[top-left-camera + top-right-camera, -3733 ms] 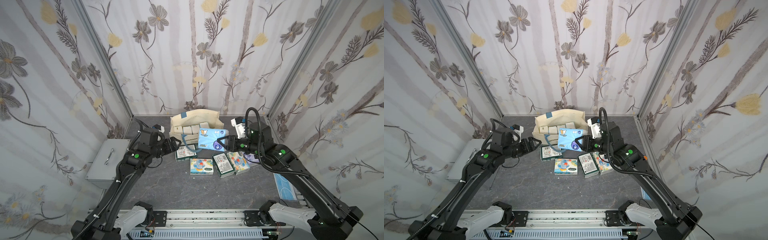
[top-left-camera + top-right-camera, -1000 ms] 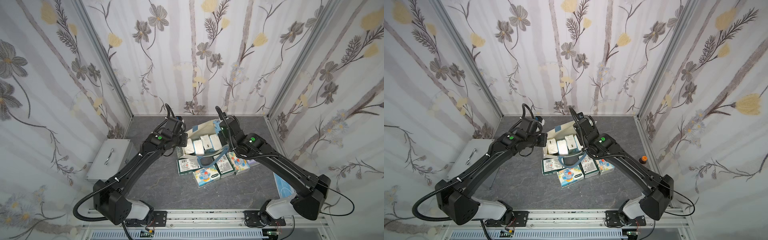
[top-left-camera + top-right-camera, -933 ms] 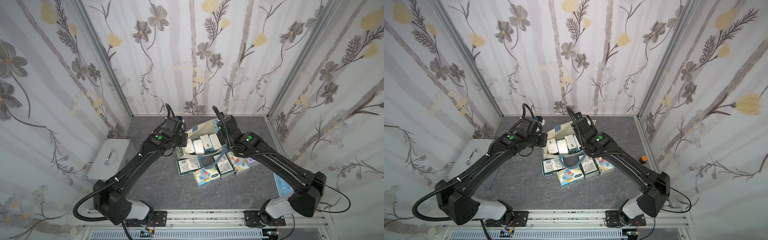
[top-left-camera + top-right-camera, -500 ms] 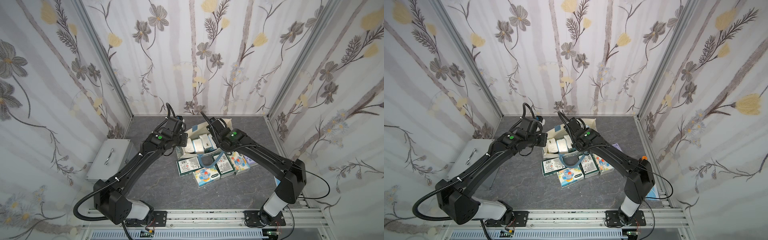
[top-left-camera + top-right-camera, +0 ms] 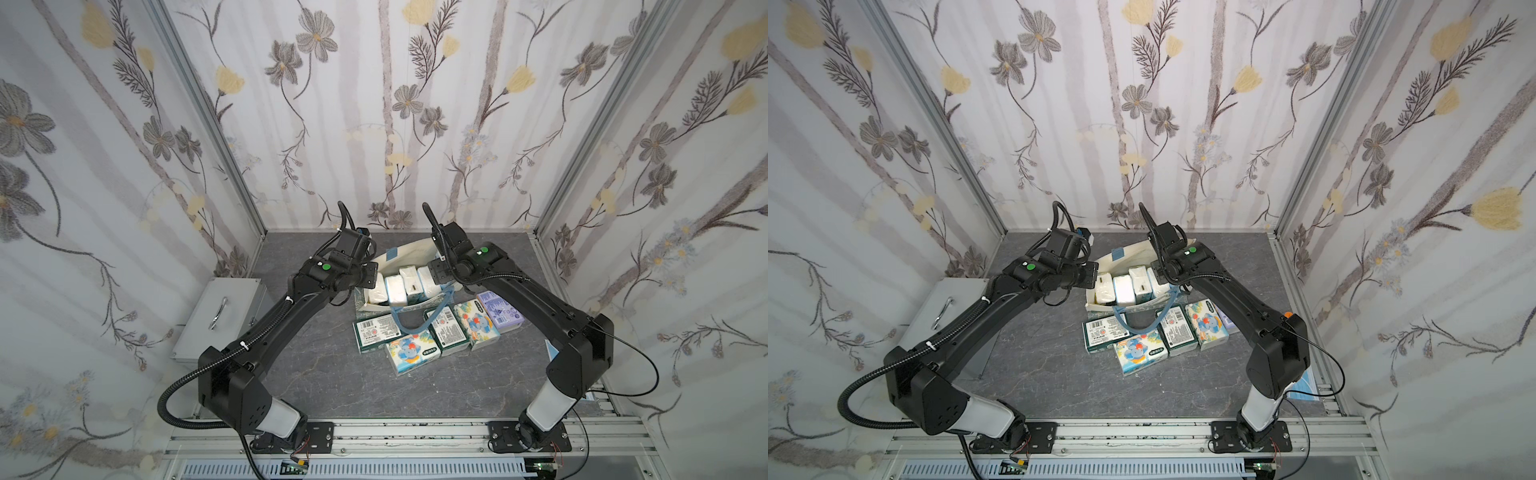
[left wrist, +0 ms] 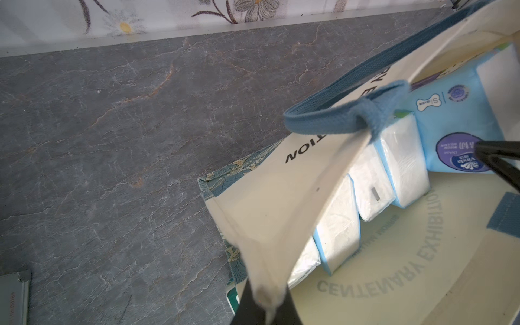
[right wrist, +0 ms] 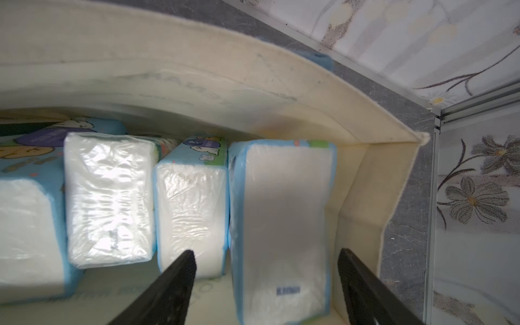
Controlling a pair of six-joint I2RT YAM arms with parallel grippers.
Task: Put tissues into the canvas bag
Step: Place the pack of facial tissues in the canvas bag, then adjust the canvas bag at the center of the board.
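The canvas bag (image 5: 409, 254) (image 5: 1133, 254) lies at the back centre with its mouth held open. My left gripper (image 6: 267, 306) (image 5: 371, 276) is shut on the bag's cream upper edge (image 6: 281, 202), near the blue handle (image 6: 337, 118). Several tissues packs (image 5: 405, 284) (image 5: 1125, 289) stand in a row inside. My right gripper (image 7: 266, 253) (image 5: 436, 274) is inside the bag, open, its fingers apart on either side of the end pack (image 7: 284, 219) without touching it. More tissues lie on the table in front: dark green (image 5: 376, 332), elephant-print (image 5: 411, 351) and lavender (image 5: 500, 311).
A silver metal case (image 5: 220, 316) sits at the left. A flat blue mask packet (image 5: 1306, 386) lies at the right edge behind my right arm's base. Floral walls close in the table on three sides. The bag's second blue handle (image 5: 401, 322) drapes over the front packs.
My right gripper has reached deeper into the bag and opened, letting go of the light blue pack, which now stands at the end of the row. The left gripper has closed on the bag's edge.
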